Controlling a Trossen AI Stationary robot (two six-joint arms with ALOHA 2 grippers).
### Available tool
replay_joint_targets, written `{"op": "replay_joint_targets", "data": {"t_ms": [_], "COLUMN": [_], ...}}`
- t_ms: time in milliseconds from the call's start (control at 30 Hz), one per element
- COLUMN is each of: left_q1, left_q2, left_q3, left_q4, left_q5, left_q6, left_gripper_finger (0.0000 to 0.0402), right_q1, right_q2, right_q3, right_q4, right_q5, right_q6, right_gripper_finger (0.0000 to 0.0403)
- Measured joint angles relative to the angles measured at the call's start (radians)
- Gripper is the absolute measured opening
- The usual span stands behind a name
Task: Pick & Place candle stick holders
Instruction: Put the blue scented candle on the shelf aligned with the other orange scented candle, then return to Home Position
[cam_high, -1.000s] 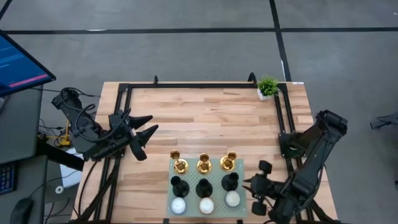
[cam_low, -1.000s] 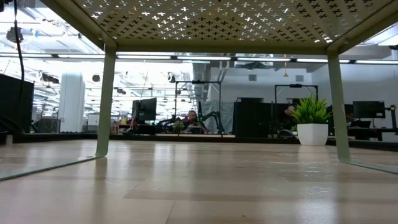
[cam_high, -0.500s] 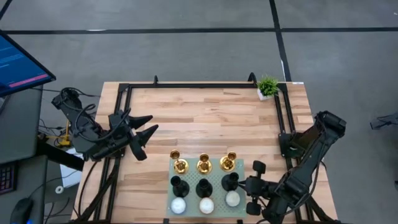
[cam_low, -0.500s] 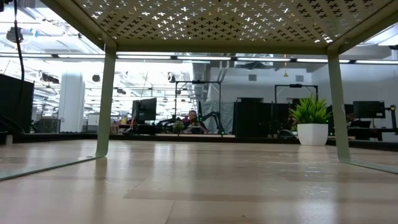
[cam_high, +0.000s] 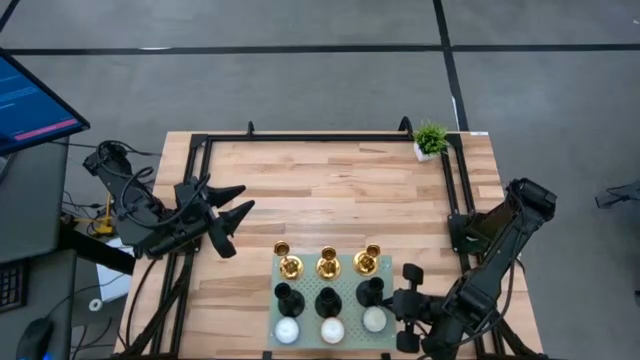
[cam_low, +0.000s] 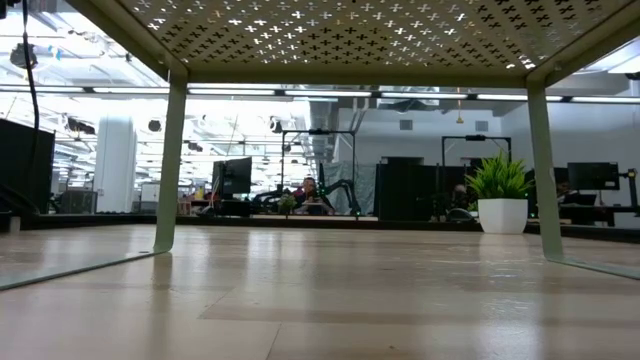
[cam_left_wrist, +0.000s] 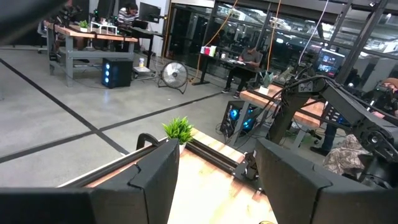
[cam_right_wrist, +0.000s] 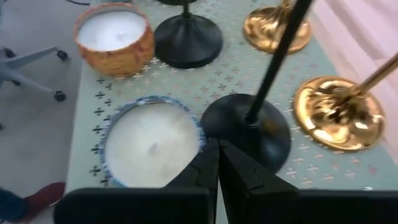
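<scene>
Three gold candle stick holders (cam_high: 327, 265) and three black ones (cam_high: 328, 300) stand upright on their round bases in two rows on a pale green perforated rack (cam_high: 348, 282). My right gripper (cam_high: 393, 303) is shut at the rack's right edge. In the right wrist view (cam_right_wrist: 217, 146) its tips sit just before the right black holder's base (cam_right_wrist: 249, 127) and a white candle (cam_right_wrist: 152, 143); I cannot see them touch either. My left gripper (cam_high: 232, 213) waits open and empty by the table's left edge.
Three jar candles (cam_high: 332, 330) stand in the rack's near row. A small green potted plant (cam_high: 431, 139) sits at the far right corner. A black frame (cam_high: 330, 137) runs along the table's edges. Bare wood lies between the rack and the far edge.
My right gripper has moved toward the table's left, closer to the rack's right edge and the right black holder. Its fingers stay shut. The holders and candles have not moved.
</scene>
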Motion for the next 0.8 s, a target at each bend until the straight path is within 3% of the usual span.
{"op": "replay_joint_targets", "data": {"t_ms": [200,367,600,800], "left_q1": [0.0,0.0,0.0,0.0], "left_q2": [0.0,0.0,0.0,0.0], "left_q3": [0.0,0.0,0.0,0.0], "left_q4": [0.0,0.0,0.001,0.006], "left_q5": [0.0,0.0,0.0,0.0], "left_q6": [0.0,0.0,0.0,0.0], "left_gripper_finger": [0.0212,0.0212,0.0212,0.0212], "right_q1": [0.0,-0.001,-0.032,-0.036], "right_q2": [0.0,0.0,0.02,0.017], "right_q3": [0.0,0.0,-0.022,-0.025], "right_q4": [0.009,-0.02,0.037,0.081], "right_q5": [-0.035,0.046,-0.078,-0.092], "right_q6": [-0.016,-0.007,-0.045,-0.064], "right_gripper_finger": [0.0001,0.0001,0.0,0.0]}}
